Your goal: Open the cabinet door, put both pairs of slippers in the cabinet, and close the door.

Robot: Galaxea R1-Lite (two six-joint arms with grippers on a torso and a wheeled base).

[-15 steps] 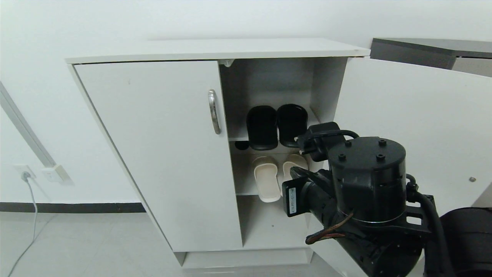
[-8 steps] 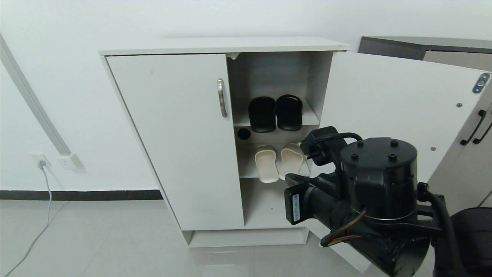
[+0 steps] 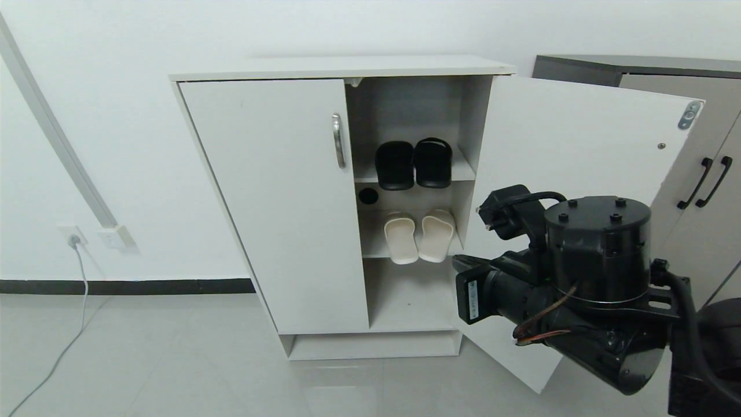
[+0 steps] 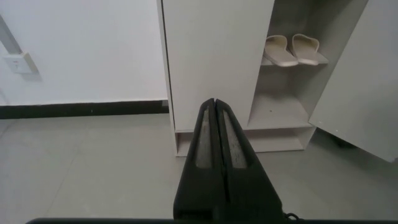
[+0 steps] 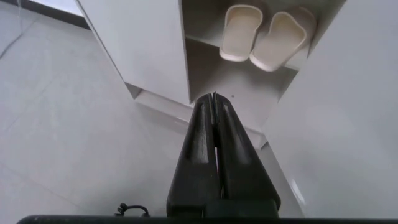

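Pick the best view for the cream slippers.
Head view: the cream slippers show whole, side by side on the middle shelf. Right wrist view has them closer, right at the picture's edge; left wrist view, farther off.

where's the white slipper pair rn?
In the head view, the white slippers sit side by side on the middle shelf of the cabinet, below the black slippers, left of the open door.

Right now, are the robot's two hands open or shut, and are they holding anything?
Left gripper: shut, holding nothing.
Right gripper: shut, holding nothing.
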